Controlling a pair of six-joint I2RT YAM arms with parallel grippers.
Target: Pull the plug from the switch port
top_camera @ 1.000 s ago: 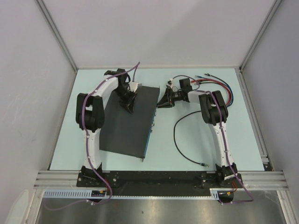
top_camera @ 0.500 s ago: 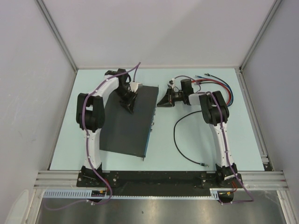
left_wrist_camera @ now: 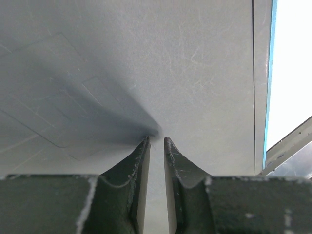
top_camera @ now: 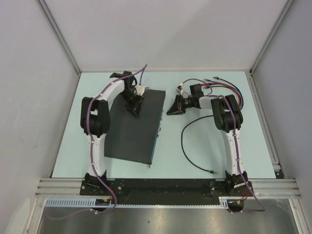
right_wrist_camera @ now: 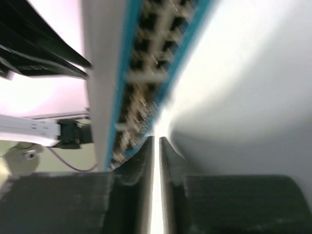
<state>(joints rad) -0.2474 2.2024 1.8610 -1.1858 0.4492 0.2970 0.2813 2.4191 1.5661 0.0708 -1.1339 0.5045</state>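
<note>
The switch (top_camera: 134, 129) lies flat on the desk (top_camera: 204, 141) in the left-centre of the top view, and its long axis runs from the upper right down to the lower left. Its thin blue-grey face with the sockets (top_camera: 158, 126) is the edge that looks toward the right of the frame. The right end effector (top_camera: 169, 109) is just beside the upper part of this face, pointing at it from the right side, so the right arm is clearly the nearer one for the pull. Its fingers are almost together, with only a thin slit between them, and I see nothing held there. In the right wrist view the row of sockets is very blurred, running from the top of the frame to the lower left, and I cannot tell which socket has the plug. The left end effector (top_camera: 135, 112) rests its tips on the black top of the switch near the upper end, also almost closed and holding nothing. I judge that it holds the box down, while the pull should go toward the right of the frame, away from the face
</note>
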